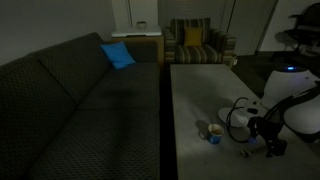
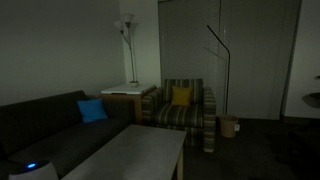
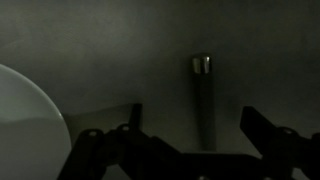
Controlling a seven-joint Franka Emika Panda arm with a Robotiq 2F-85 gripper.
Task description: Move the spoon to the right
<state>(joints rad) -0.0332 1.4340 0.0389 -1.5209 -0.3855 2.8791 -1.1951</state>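
Note:
In the wrist view the spoon (image 3: 204, 100), a slender dark utensil with a small shiny metal tip, lies on the grey table, its length running up and down the picture and the shiny end at the top. My gripper (image 3: 195, 125) hangs open just above it, with one dark finger (image 3: 133, 115) on each side of the handle and neither touching it. The round white plate (image 3: 25, 115) shows at the left edge. In an exterior view the gripper (image 1: 266, 142) is low over the near right part of the table (image 1: 195, 95), beside the plate (image 1: 238, 114). The room is dark, but the spoon can just be picked out there.
A small blue cup (image 1: 213, 133) stands on the table just left of the plate. A dark sofa (image 1: 70, 110) with a blue cushion (image 1: 117, 55) runs along the table's left side. A striped armchair (image 2: 183, 108) and a floor lamp (image 2: 127, 45) stand at the far end.

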